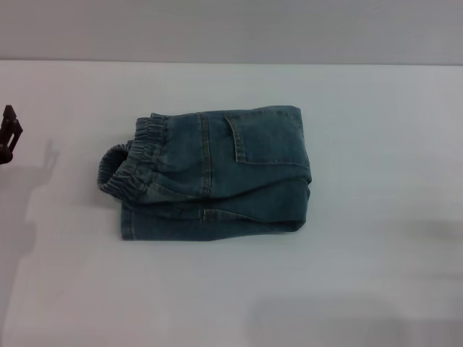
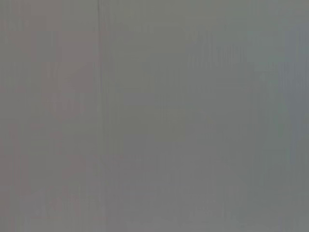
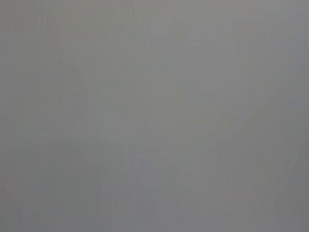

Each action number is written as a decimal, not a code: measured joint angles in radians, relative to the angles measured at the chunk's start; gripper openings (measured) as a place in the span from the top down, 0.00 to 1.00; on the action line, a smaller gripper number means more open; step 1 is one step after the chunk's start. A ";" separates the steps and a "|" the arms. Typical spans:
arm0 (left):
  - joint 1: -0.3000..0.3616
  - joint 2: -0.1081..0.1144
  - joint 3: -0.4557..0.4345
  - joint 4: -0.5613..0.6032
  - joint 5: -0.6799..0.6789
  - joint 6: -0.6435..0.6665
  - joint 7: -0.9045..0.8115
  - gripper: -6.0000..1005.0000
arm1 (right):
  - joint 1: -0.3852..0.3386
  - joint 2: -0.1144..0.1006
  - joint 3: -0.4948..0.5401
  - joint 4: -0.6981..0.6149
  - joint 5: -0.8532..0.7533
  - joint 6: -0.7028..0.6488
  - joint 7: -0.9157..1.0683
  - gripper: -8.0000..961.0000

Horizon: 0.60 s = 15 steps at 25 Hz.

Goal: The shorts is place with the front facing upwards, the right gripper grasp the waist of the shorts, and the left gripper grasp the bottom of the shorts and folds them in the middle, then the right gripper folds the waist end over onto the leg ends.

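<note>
The shorts [image 1: 217, 181] lie folded into a compact blue-green denim bundle in the middle of the white table [image 1: 376, 144] in the head view. The waist [image 1: 126, 166], a gathered elastic band, lies on top at the bundle's left end. A stitched pocket [image 1: 264, 137] faces up toward the back right. A straight denim edge [image 1: 124, 220] shows below the waist at the front left; whether it is the leg ends I cannot tell. Only a dark tip of my left gripper [image 1: 9, 134] shows at the far left edge, well apart from the shorts. The right gripper is out of view.
The table's far edge [image 1: 231, 63] meets a grey wall. Both wrist views show only plain grey surface. Soft shadows fall on the table at the left and front right.
</note>
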 joint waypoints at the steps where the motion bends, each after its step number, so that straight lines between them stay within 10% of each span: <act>1: 0.000 0.000 0.000 0.000 0.000 0.001 0.000 0.21 | 0.001 0.000 0.000 0.000 0.000 0.000 0.000 0.19; 15: 0.011 0.000 0.003 0.000 0.000 0.008 0.002 0.21 | 0.005 0.003 0.000 -0.011 0.001 -0.004 -0.028 0.19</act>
